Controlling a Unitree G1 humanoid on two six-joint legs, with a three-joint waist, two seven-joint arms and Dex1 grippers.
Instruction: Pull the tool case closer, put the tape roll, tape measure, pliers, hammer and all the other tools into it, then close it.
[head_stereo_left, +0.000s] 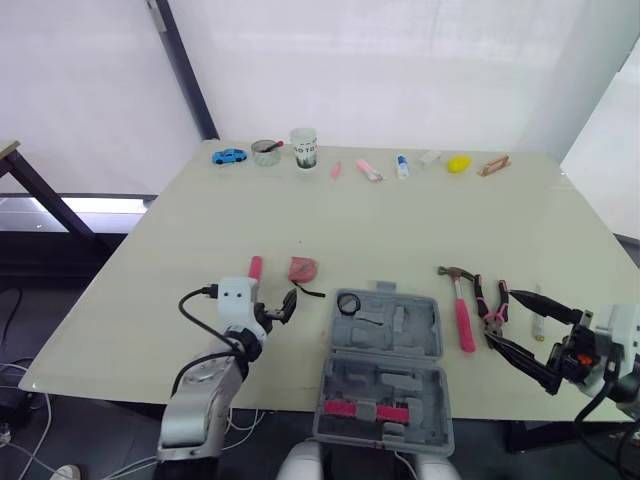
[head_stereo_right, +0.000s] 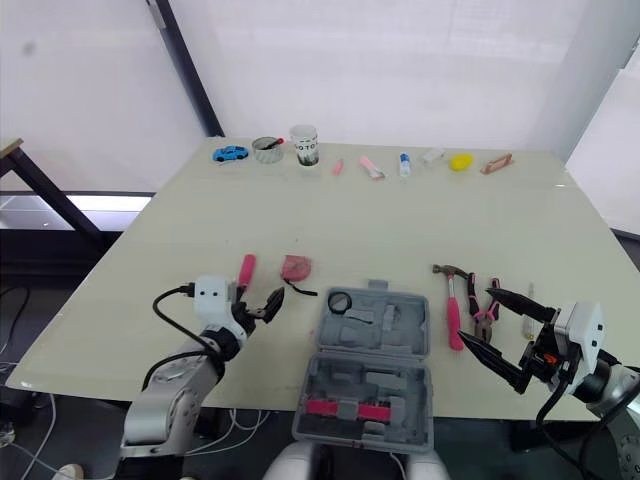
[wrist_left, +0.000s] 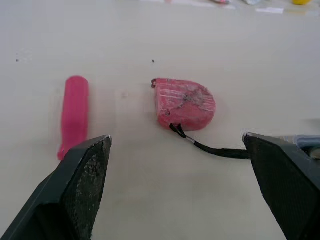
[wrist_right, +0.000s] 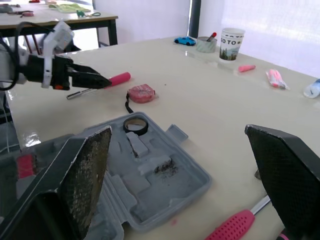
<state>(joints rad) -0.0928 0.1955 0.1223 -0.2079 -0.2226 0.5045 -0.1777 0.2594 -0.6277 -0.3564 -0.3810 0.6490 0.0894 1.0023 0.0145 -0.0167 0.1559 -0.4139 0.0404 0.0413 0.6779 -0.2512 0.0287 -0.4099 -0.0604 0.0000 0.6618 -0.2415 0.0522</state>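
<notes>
- Cream tabletop (head_stereo_left: 400, 225) in front of a white curtained wall; a row of small items, including a blue toy car (head_stereo_left: 229, 156) and a paper cup (head_stereo_left: 304, 148), sits along the far edge.
- I see the tool case (head_stereo_left: 415, 325) lying open at the near edge, in the middle. Its long axis runs near to far, with one half hanging toward me and the other flat on the table beyond it.
- The tape roll (head_stereo_left: 348, 303) lies flat in the far half's left corner.
- The tape measure (wrist_left: 185, 104) lies just left of the case, and its black strap trails toward the case.
- The pink-handled screwdriver (head_stereo_left: 255, 267) lies left of the tape measure. Its axis runs near to far and its handle is at the far end.
- The hammer (head_stereo_left: 462, 310) lies right of the case, head at the far end and pink handle pointing back toward the near edge.
- The pliers (head_stereo_left: 491, 305) lie just beside the hammer and roughly parallel to it, handles splayed at the far end.
- My left gripper (head_stereo_left: 283, 307) hovers low, just short of the tape measure. Its fingers are spread wide and hold nothing.
- My right gripper (head_stereo_left: 500, 316) sits near the pliers, pointing left toward the case. Its fingers are well apart and empty.
</notes>
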